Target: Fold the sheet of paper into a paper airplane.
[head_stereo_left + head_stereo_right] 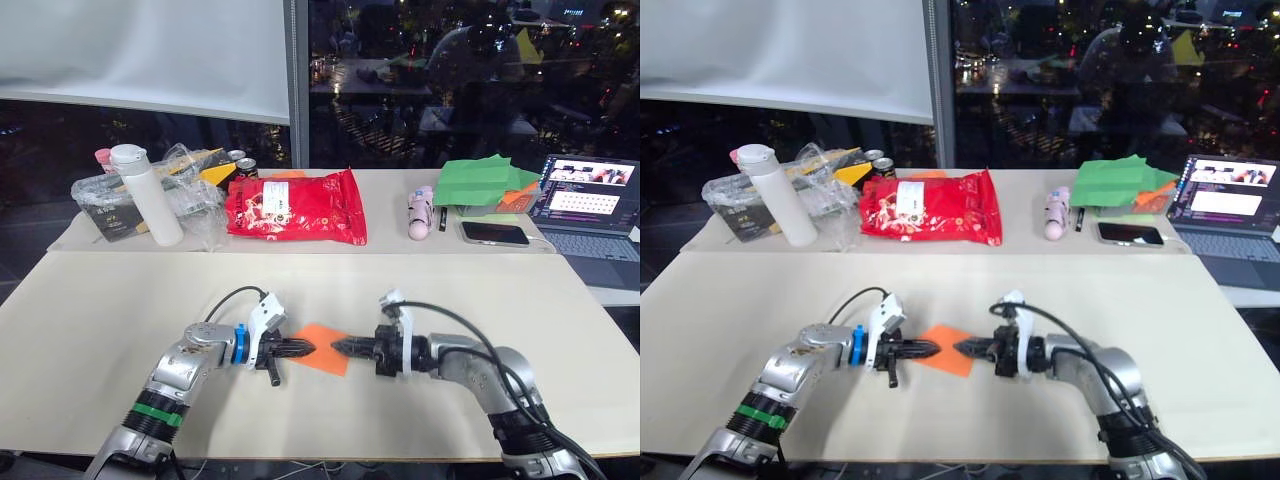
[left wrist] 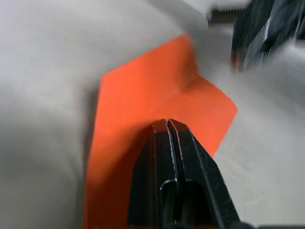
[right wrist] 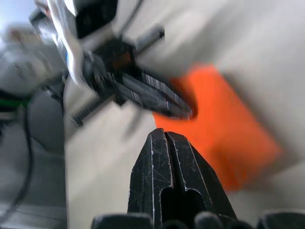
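Two grippers meet over the sheet of paper [image 1: 325, 347], which lies near the middle of the table [image 1: 100, 310]. Your left gripper [image 1: 305, 349] and right gripper [image 1: 338, 348] both have fingers pressed together, the left tips on the paper, the right tips raised above it, holding nothing. I judge you are pressing an early crease; next, one tip must pin while the other lifts an edge.

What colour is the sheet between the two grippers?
Plain bright orange, no pattern; the sheet of paper shows best in the left wrist view.
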Controlling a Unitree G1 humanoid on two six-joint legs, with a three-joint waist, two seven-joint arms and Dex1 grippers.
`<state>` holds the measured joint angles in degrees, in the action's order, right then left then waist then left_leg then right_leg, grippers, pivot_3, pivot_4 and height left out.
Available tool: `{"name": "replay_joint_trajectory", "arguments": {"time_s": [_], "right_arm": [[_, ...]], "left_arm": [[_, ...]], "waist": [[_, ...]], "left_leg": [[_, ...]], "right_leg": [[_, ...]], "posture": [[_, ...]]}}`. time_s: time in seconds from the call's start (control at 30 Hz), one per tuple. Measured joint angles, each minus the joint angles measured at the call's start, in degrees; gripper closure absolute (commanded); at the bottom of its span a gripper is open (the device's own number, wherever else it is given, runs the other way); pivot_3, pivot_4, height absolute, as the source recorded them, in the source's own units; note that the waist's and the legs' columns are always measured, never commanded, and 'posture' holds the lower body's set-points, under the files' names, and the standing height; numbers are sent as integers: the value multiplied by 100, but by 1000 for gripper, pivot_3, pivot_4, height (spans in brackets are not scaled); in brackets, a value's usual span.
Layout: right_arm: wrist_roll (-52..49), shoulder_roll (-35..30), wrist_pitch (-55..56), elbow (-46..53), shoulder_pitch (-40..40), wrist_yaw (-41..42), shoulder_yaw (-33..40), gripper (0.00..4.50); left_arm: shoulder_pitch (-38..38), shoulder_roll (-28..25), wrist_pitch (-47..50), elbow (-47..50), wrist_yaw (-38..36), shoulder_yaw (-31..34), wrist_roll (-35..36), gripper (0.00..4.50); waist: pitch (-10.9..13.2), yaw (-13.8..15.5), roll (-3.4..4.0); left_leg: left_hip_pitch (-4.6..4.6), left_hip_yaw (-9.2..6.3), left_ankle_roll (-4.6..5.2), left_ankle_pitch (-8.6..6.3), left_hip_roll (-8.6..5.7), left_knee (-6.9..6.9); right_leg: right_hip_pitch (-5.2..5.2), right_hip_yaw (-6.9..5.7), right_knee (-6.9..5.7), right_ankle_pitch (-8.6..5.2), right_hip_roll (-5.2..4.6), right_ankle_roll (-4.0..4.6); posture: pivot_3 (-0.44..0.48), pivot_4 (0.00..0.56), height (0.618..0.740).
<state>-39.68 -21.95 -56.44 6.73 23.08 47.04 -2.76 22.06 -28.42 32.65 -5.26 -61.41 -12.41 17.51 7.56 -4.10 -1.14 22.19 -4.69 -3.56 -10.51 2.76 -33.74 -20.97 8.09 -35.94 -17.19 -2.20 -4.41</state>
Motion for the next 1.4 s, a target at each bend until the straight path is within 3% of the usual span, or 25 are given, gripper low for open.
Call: {"name": "replay_joint_trajectory", "arguments": {"time_s": [0.2, 0.5, 0.83, 0.93, 1.13, 1.23, 1.4], "right_arm": [[200, -335, 210, -382, 413, -90, 230, 4466], [776, -708, 588, -515, -216, 109, -252, 1577], [1030, -336, 918, -390, -324, 38, -500, 1577], [1035, -256, 930, -405, -303, 34, -550, 2385], [1162, -278, 1008, -330, -274, 44, -590, 4457], [1475, -413, 1410, -98, -328, 100, -836, 4457], [2755, -947, 3276, 41, -453, 407, -1751, 4457]], "left_arm": [[-192, -100, 16, 203, 2, 22, 76, 4500], [-267, -148, 46, 288, 56, 77, 86, 4500], [-359, -282, -13, 340, 64, 100, 86, 4500], [-398, -351, -26, 355, 58, 140, 96, 4500], [-478, -407, -24, 392, 62, 237, 113, 4500], [-499, -429, -20, 415, 65, 253, 112, 4500], [-484, -451, 4, 410, 63, 246, 112, 4500]], "waist": [[-1, 32, 0], [-1, 9, 4], [-1, -12, 4], [-2, 0, 5], [-1, 1, 5], [-1, 1, 5], [-1, 6, 5]], "left_leg": [[-1, 1, 0, 0, 0, -2], [0, 3, 1, -1, -1, -2], [-6, 4, 1, -1, 1, 0], [-6, 3, 1, -1, 1, -1], [-6, 3, 1, -1, 1, 0], [-6, 4, 1, -1, 2, 0], [-16, 6, 0, -1, 1, 0]], "right_leg": [[0, 0, 8, -1, -1, 1], [1, 4, 7, -1, 0, 0], [0, 4, 4, 0, 1, -1], [1, 4, 3, 0, 1, -1], [-2, 4, 2, 0, 1, 0], [-7, 4, 3, -1, 1, -1], [-18, 4, 8, -3, 0, -1]], "posture": [[0, 150, 719], [0, 150, 719], [0, 150, 719], [0, 150, 719], [0, 150, 719], [0, 150, 719], [0, 150, 719]]}}
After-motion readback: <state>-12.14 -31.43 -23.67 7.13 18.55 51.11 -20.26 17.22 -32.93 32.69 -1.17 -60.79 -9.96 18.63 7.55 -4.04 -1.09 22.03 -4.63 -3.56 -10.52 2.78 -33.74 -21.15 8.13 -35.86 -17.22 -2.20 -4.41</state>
